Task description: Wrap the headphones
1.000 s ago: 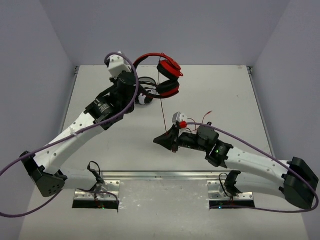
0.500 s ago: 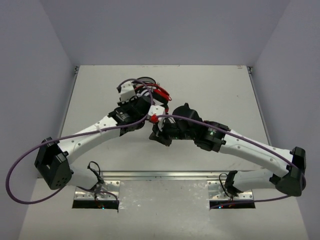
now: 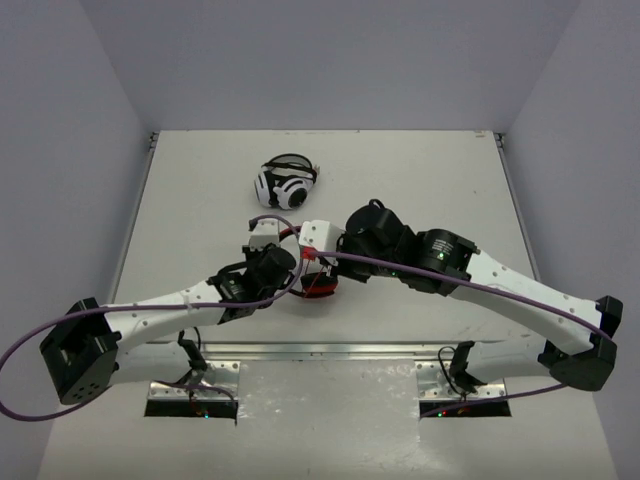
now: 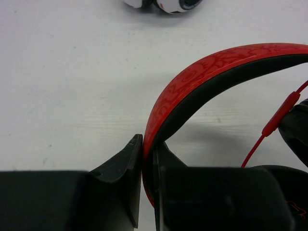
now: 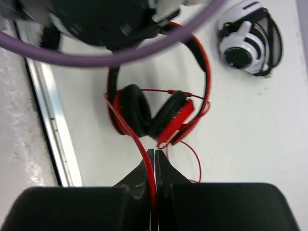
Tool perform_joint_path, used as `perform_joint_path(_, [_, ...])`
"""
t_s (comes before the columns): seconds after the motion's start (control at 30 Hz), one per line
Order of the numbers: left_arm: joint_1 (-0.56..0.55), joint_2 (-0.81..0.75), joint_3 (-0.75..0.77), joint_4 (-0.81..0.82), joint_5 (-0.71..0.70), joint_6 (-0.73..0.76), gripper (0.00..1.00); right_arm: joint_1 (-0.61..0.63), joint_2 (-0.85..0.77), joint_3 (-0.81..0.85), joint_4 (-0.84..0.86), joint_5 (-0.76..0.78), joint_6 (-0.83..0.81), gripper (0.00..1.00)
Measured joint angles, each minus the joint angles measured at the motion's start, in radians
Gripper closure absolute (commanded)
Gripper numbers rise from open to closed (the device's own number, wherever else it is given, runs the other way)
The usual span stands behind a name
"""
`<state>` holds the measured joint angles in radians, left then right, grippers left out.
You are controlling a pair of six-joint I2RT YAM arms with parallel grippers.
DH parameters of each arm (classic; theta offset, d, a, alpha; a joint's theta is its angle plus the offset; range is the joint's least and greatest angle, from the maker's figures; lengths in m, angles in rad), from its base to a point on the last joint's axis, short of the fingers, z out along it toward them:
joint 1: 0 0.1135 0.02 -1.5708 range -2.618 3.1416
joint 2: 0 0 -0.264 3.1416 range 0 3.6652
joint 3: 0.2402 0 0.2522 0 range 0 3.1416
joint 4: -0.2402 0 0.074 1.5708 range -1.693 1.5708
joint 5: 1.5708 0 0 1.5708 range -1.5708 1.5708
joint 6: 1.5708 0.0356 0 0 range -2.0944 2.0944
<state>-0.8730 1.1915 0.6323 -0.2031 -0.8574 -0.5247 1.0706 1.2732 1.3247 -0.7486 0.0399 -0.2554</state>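
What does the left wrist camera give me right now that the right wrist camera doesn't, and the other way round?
Left wrist only: the left jaws clamped on the headband of the red over-ear headphones, and a thicker inline piece on their thin red cable. Right wrist only: the right jaws pinching that cable, and the metal rail. Both: the red headband, the black ear pads, the cable, and the white-and-black headphones.
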Motion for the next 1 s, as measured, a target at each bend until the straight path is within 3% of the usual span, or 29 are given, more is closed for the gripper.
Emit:
perform_joint_path(0.2, [-0.059,-0.143,-0.121,0.196,0.14,0.133,1.0,-0.053,-0.122,-0.081,0.086,0.15,-0.068,0.99])
perform_joint_path(0.47, [-0.185,-0.2,-0.126,0.301,0.224,0.235,1.0,-0.231,-0.045,-0.034,0.137,0.189,-0.074,0.99])
perform_joint_path(0.7, [-0.24,-0.329,-0.092,0.238,0.245,0.271,1.0,-0.346,-0.029,-0.111,0.176,0.141,-0.023,0.99])
perform_joint_path(1.0, [-0.248,-0.335,0.124,-0.019,0.158,0.229,1.0,-0.441,-0.13,-0.188,0.293,0.112,0.113,0.99])
